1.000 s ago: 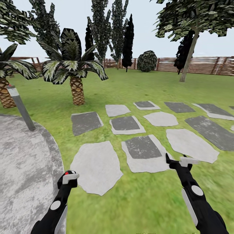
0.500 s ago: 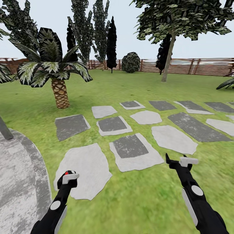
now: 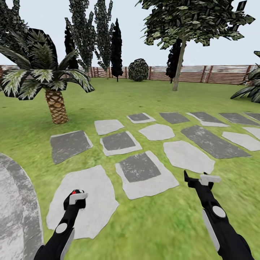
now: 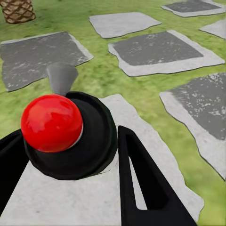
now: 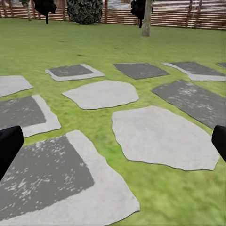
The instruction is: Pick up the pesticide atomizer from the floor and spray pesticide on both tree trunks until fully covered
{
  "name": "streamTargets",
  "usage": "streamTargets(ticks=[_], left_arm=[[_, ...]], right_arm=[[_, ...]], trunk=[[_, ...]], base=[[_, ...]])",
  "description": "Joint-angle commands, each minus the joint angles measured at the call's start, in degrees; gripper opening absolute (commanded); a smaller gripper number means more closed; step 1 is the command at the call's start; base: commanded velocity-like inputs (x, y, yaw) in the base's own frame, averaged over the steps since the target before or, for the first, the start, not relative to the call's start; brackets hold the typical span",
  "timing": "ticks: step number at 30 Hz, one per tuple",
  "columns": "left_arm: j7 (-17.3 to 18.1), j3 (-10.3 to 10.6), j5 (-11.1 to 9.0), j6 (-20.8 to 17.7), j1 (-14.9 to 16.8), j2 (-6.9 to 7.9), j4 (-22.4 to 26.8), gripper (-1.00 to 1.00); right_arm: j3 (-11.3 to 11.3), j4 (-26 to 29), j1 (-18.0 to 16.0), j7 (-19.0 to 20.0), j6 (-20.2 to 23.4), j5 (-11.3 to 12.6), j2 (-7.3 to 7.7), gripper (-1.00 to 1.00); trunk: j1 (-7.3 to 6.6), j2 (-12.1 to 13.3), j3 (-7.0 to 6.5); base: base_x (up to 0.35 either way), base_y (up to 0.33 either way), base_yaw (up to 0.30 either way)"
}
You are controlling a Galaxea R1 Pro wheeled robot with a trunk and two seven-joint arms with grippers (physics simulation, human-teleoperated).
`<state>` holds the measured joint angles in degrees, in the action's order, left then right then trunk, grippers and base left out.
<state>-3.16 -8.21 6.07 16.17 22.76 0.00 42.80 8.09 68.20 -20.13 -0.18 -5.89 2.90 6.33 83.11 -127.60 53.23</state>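
My left gripper is shut on the pesticide atomizer, a black body with a red ball top and a grey nozzle. Black fingers press on either side of it. It hangs low over a pale stepping stone. My right gripper stands open and holds nothing above the grass; its fingertips sit wide apart. Far ahead near the fence rises a tree with a bare grey trunk and blocky leaves only at its top. The same trunk appears in the right wrist view.
Grey stepping stones cross the lawn ahead. A short palm stands at the left, another palm at the right edge. Thin dark columnar trees and a round shrub line the wooden fence. A paved patio lies at the left.
The whole head view has slid to the left, so the camera has turned right. The grey post at the patio has left the picture. Both arms hold the same pose.
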Motion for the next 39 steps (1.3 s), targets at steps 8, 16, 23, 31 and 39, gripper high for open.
streamTargets(ticks=[8,16,23,31,39], left_arm=[[0.10,0.39,0.10,0.18,0.00,-0.05,0.33,-1.00],[0.14,-0.67,0.19,3.25,-6.97,1.07,2.60,-1.00],[0.14,-1.16,0.23,10.03,-12.15,0.89,-1.65,-1.00],[0.25,-0.90,0.53,13.53,-12.72,0.73,-5.88,-1.00],[0.26,-1.13,0.69,13.62,-12.74,1.04,-5.81,-1.00]], right_arm=[[0.00,-3.65,0.03,-0.07,-0.46,-0.03,-0.19,1.00],[0.00,-28.13,3.55,-0.07,-20.53,-0.07,0.00,1.00],[-0.14,-49.13,4.20,-0.01,-36.93,0.14,-0.59,1.00],[-0.24,-52.33,4.22,0.35,-38.20,0.02,-1.21,1.00],[-0.29,-52.38,4.22,0.52,-38.25,-0.09,-1.24,1.00]], trunk=[[0.00,0.00,0.00],[0.00,0.00,0.00],[0.00,0.00,0.00],[0.00,0.00,0.00],[0.00,0.00,0.00]], base=[[0.337,0.000,0.000],[0.337,0.000,0.000],[0.337,0.000,0.000],[0.338,0.000,0.000],[0.339,0.000,0.000]])
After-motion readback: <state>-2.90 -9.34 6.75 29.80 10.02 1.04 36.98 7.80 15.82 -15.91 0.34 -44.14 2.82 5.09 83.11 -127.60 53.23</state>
